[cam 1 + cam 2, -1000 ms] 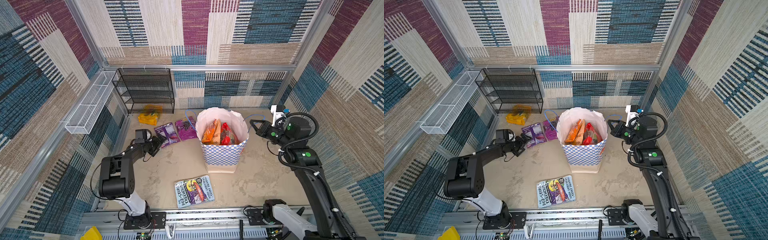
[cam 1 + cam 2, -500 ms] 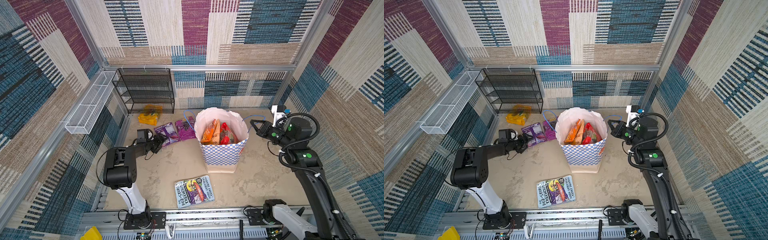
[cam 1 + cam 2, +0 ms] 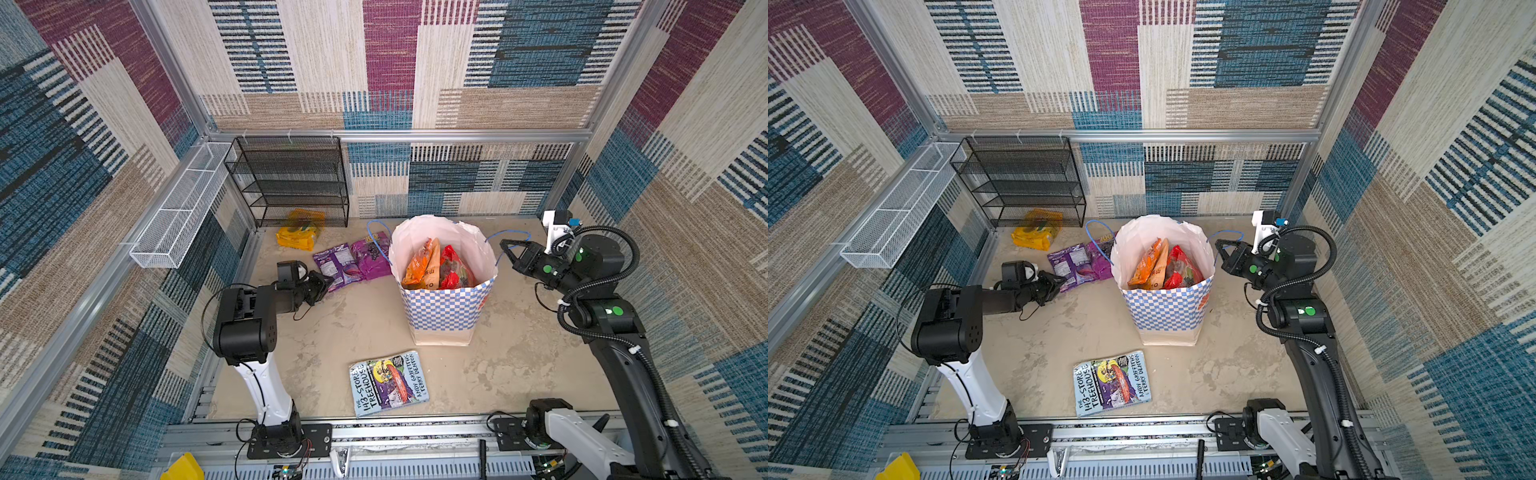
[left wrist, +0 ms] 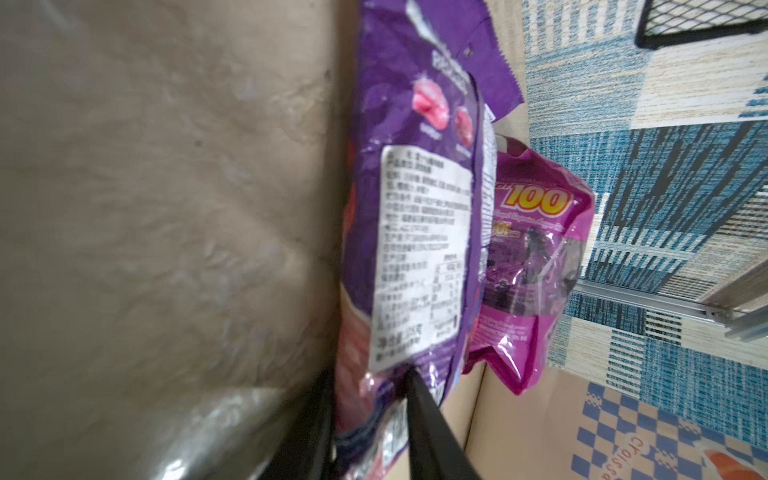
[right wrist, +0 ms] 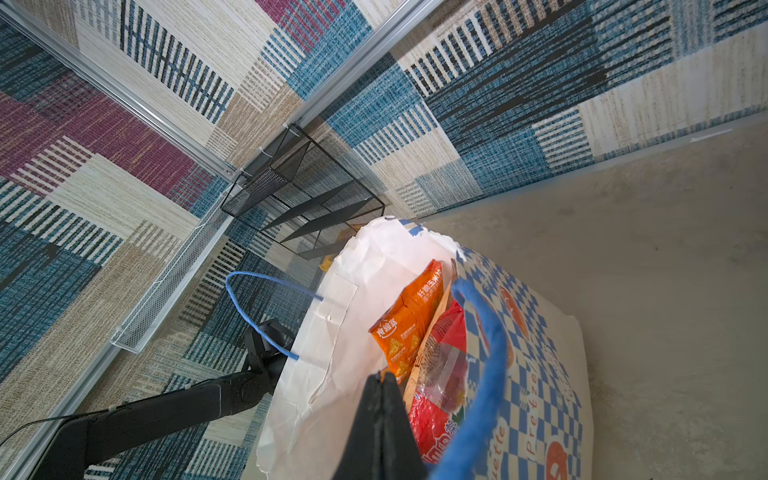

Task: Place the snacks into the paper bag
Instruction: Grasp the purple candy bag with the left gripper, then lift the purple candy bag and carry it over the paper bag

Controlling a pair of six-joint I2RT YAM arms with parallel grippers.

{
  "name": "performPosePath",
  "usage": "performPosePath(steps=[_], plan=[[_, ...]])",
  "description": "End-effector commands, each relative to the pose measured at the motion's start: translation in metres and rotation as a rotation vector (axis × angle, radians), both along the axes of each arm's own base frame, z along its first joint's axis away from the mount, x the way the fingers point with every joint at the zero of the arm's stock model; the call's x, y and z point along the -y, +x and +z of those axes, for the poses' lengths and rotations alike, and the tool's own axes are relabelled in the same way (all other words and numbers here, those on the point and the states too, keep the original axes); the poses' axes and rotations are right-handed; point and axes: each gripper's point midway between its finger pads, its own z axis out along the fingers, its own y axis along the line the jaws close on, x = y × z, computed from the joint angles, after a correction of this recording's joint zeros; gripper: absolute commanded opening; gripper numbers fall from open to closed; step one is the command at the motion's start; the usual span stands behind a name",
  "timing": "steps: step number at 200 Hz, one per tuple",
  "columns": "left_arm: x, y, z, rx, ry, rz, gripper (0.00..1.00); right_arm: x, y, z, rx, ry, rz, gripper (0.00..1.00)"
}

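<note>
While the paper bag stands upright mid-worktop, the action is out at its nine o'clock! Down there the left gripper lies low along the surface, right at the near end of the violet packet. The left wrist view gives the close-up: the gripper has one black finger on each side of that packet's edge and is pinching it, white label facing the camera. Just behind it lies the magenta packet, touching the violet one and sitting beside the bag. A yellow packet waits further out at ten o'clock, at the foot of the black mesh rack.

Over at the bag's two o'clock, the right gripper hovers by the rim. Its wrist view shows the gripper pressed together with nothing visible between the fingers, and the blue cord handle runs just beside them. Inside the bag, an orange packet and a red packet stand on end.

A book lies flat at the bag's seven o'clock, well apart from both arms.
</note>
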Motion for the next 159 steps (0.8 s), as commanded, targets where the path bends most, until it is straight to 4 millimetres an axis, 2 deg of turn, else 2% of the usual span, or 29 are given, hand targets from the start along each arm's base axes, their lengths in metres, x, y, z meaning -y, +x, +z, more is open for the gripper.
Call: performPosePath(steps=[1,27,59,78,111,159], plan=[[-0.002,-0.019,-0.018,-0.132,-0.012,0.039,0.20,-0.002,-0.001,0.020,0.080,0.007,0.011,0.02],[0.001,-0.016,0.006,-0.091,-0.037,0.036,0.06,-0.002,-0.001,0.020,0.079,0.007,0.011,0.02],[0.001,-0.017,0.041,-0.039,-0.054,0.044,0.00,-0.003,0.000,0.020,0.079,0.007,0.014,0.02],[0.000,-0.020,0.066,-0.006,-0.049,0.044,0.00,-0.002,0.000,0.020,0.081,0.006,0.011,0.02],[-0.006,-0.034,0.118,0.066,0.013,0.041,0.00,-0.002,0.000,0.022,0.087,0.003,0.010,0.02],[-0.018,-0.059,0.210,0.221,0.168,0.049,0.00,-0.001,-0.002,0.027,0.100,0.001,0.004,0.03]])
